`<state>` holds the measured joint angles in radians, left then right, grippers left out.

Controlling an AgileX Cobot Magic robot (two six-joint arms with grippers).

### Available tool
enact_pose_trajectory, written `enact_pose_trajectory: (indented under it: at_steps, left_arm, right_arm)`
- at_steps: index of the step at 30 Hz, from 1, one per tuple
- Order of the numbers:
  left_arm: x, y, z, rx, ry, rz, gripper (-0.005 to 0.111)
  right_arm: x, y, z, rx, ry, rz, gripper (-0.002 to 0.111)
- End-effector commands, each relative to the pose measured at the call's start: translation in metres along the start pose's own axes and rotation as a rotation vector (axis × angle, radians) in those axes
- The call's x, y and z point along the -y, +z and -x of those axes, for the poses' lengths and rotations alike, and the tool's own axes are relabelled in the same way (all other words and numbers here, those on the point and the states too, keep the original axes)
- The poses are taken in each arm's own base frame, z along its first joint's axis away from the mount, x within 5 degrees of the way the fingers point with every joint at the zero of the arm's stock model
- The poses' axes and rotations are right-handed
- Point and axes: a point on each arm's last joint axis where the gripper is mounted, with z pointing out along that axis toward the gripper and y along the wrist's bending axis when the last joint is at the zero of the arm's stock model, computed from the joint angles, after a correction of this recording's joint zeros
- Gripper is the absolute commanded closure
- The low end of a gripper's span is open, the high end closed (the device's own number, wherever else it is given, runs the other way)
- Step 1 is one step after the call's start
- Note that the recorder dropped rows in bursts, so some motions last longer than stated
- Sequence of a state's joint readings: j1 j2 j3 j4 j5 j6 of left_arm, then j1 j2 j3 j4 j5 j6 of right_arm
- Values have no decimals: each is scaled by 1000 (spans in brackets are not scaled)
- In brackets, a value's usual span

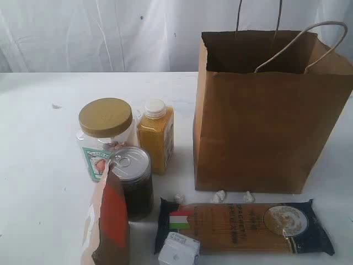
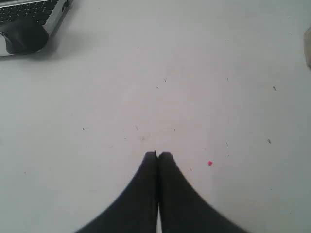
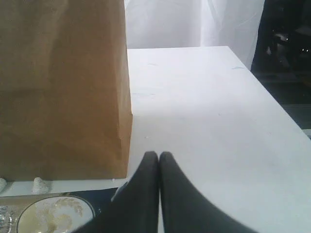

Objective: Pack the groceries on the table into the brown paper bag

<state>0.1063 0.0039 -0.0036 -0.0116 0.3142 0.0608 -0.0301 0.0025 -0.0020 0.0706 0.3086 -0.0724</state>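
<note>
- Exterior view: anything in the brown paper bag (image 1: 265,127) yet?
- Probably not, though its inside is hidden; jar (image 1: 105,138), yellow bottle (image 1: 156,138), can (image 1: 132,182), pouch (image 1: 107,221), spaghetti packet (image 1: 242,229) and white box (image 1: 178,251) all sit on the bench (image 1: 38,165).
- Holding anything?
- Nothing. Both are pinched closed: right gripper (image 3: 159,155) beside the bag's corner, near the packet's end; left gripper (image 2: 158,155) above bare bench.

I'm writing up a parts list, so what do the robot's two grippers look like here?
The left gripper and the right gripper look alike. Each has two plain matte black fingers, narrow and blunt at the tips, flaring outward in a smooth curve toward the base. No markings, labels or cables show on either.
</note>
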Motion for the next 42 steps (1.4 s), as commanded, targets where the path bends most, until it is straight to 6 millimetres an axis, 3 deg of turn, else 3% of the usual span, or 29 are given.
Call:
enact_pose_trajectory:
  at_steps: [1,7,12,19,21,24,27,30,36,40,42]
  left_arm:
    - [1,0,-3,-25,-15,-14,107]
    - [1,0,-3,-25,-15,-14,107]
    - [-4,0,-1,-4,223,45,107]
    - [-4,0,0,0,256,50,107]
    - [-2,0,4,50,149,26,107]
    - [8,-2,16,168,-371,-125,107]
    - [8,-4,27,270,-617,-182,107]
    - [8,-5,29,292,-717,-211,107]
    - [5,-6,32,332,-731,-194,107]
    - [-15,-14,46,583,-901,-98,107]
    - [-26,-28,62,755,-991,-74,107]
  right_arm:
    - [0,0,0,10,-1,0,108]
    - [0,0,0,10,-1,0,108]
    - [0,0,0,10,-1,0,108]
    - [0,0,0,10,-1,0,108]
    - [0,0,0,10,-1,0,108]
    - [0,0,0,10,-1,0,108]
    - [0,0,0,10,-1,0,108]
    - [0,0,0,10,-1,0,108]
    - [0,0,0,10,-1,0,108]
    - [0,0,0,10,-1,0,108]
    - [0,0,0,10,-1,0,108]
